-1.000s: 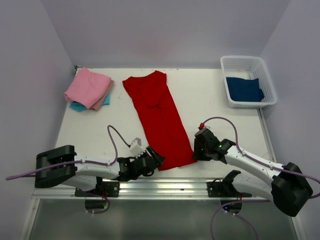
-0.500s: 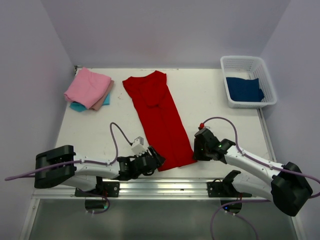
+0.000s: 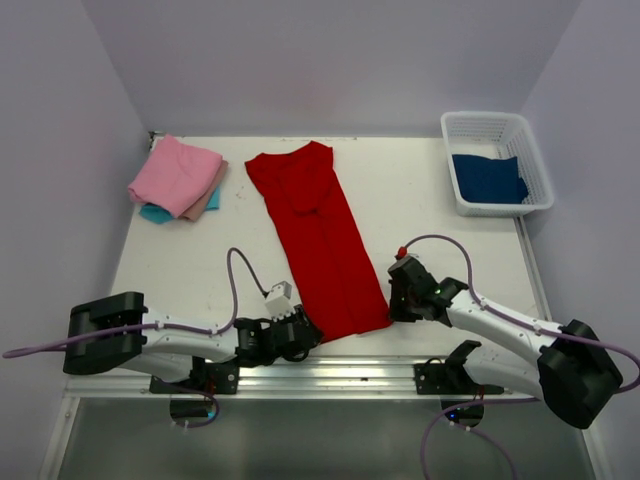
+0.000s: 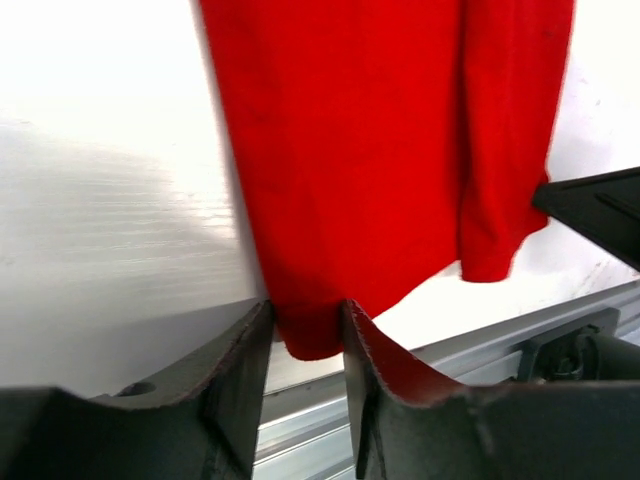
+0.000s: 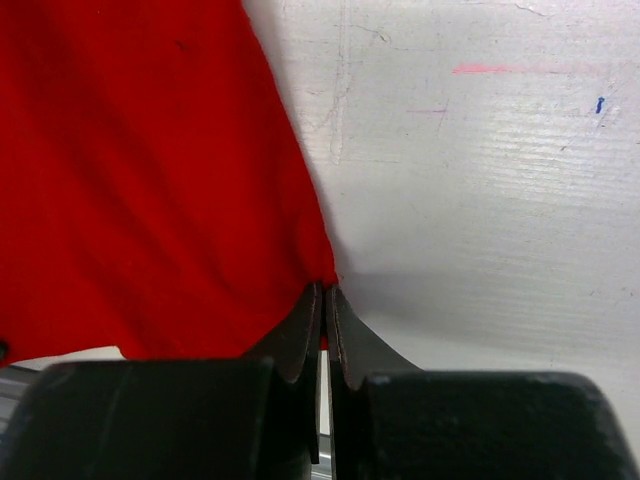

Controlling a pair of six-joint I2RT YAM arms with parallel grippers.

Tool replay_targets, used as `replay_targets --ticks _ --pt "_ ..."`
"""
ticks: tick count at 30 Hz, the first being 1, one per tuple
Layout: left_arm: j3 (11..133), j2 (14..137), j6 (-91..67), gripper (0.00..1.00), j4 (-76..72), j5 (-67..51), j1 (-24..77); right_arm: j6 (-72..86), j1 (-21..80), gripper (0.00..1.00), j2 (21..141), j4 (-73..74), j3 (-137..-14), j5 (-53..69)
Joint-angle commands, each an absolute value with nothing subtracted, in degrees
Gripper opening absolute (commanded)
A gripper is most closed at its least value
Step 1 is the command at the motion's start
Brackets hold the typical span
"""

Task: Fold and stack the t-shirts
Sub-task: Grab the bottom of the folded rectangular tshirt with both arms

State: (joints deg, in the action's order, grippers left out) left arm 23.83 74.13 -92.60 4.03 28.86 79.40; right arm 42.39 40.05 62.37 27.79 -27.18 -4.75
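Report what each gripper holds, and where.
Right gripper pinches the near right corner of the red t-shirt. Left gripper straddles its near left corner, not yet closed.

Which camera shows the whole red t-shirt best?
The top view: the red t-shirt lies there whole, stretched out long. The left wrist view shows only its near end, the right wrist view just one corner.

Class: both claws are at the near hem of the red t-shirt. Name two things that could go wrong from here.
1. The right claw is shut on just the tip of one near corner of the red t-shirt; so thin a pinch may slip when lifted.
2. The jaws of the left claw stand apart around the other near corner; if lifting starts before they close, that side could stay down and skew the fold.
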Motion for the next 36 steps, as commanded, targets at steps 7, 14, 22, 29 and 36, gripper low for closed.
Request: replay_targets --ticks 7,14,22,29,36 --pt "19.69 76.9 -91.23 0.19 18.55 26.28 79.98 42.8 39.81 0.0 63.02 25.31 -26.1 -2.46" --pt "19.86 78.31 -90.97 0.0 17.58 26.72 79.98 43.15 39.81 0.0 62.4 25.22 -25.49 -1.76" --pt "21.62 76.91 -90.0 0.0 21.44 26.19 80.68 44.56 39.82 0.0 57.85 25.75 -23.29 1.58" --pt "25.3 73.04 -90.35 0.0 30.58 24.87 84.28 44.74 40.25 0.0 49.58 29.44 -20.39 9.05" --pt "33.47 69.7 -94.65 0.0 43.3 28.99 92.1 43.51 40.52 0.0 37.89 38.49 -21.97 15.37"
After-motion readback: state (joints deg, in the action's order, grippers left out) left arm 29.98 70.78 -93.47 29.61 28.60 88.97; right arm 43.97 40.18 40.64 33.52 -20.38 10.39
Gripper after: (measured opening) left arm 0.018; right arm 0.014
